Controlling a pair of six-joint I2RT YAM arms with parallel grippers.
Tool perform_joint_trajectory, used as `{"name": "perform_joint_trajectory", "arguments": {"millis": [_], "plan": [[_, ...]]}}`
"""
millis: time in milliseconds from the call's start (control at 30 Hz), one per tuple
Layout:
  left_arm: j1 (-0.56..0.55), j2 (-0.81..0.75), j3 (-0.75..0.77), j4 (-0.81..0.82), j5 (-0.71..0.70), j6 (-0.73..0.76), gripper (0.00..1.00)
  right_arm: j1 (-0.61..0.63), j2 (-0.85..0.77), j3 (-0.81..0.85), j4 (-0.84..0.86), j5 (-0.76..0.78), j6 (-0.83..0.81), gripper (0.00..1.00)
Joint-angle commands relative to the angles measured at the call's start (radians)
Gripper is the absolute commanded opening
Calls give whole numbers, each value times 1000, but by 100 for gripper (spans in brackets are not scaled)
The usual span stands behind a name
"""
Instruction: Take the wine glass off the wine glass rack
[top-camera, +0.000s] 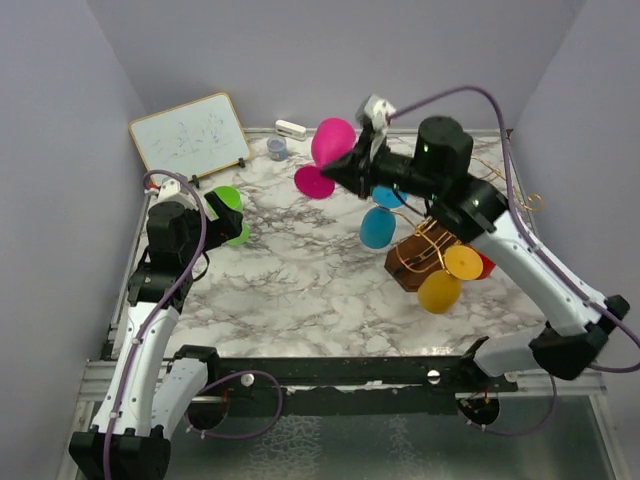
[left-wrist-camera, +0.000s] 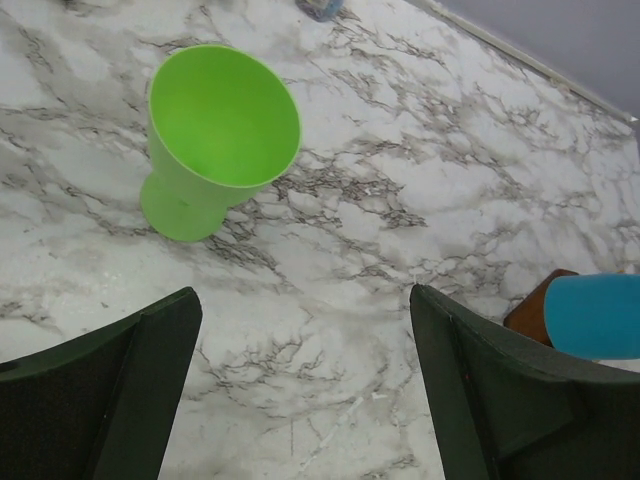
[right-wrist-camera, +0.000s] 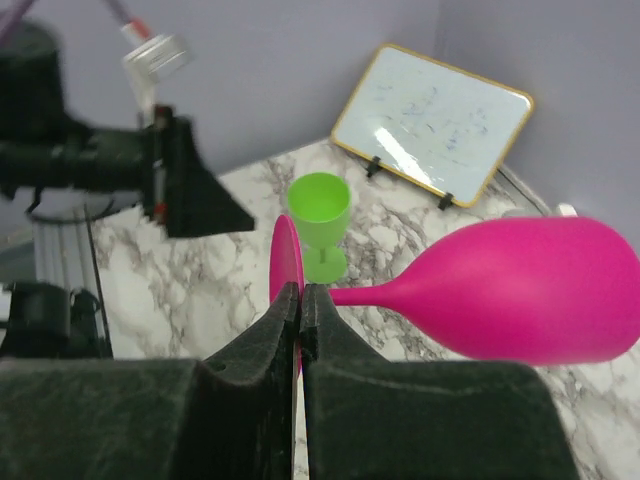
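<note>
The pink glass (right-wrist-camera: 510, 300) is clear of the rack (top-camera: 420, 262), held in the air over the far middle of the table (top-camera: 300, 290). It lies on its side, bowl toward the far wall and foot toward the left. The right gripper (right-wrist-camera: 300, 300) has its jaws pinched tight on the thin rim of the foot. The glass looks like opaque moulded plastic, so probably light, stiff and hard to break, but glossy and likely slick. Held by the foot's edge, the bowl hangs out to one side and could swivel or slip, so the stem just above the foot would be a surer hold. The left gripper (left-wrist-camera: 302, 295) hangs wide open and empty over the left of the table, near an upright green glass (left-wrist-camera: 220, 140). The table is flat, hard, marble-patterned and smooth, so a glass set down on it could skid. Blue (top-camera: 377, 228) and yellow (top-camera: 440, 290) glasses hang on the rack at the right. A whiteboard (top-camera: 190, 135) leans at the far left, and plain pale walls (top-camera: 60, 150) close in three sides.
</note>
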Motion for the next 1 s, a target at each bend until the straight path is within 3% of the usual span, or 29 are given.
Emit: {"name": "perform_joint_trajectory", "arguments": {"millis": [0, 233, 400, 500, 733, 967], "plan": [[7, 39, 112, -56, 124, -102, 89, 225, -219, -205, 48, 274, -339, 1], [7, 108, 230, -207, 249, -151, 86, 521, -398, -482, -32, 444, -529, 1], [7, 111, 233, -241, 435, -151, 84, 835, -391, -693, -6, 820, -695, 1], [7, 95, 245, -295, 493, -121, 84, 952, -390, -816, 69, 1012, -785, 1], [6, 73, 233, -400, 617, -65, 84, 1082, -413, -993, 337, 1200, -1032, 1], [-4, 65, 170, -339, 681, -97, 84, 1154, -323, -1136, 542, 1255, -1246, 1]]}}
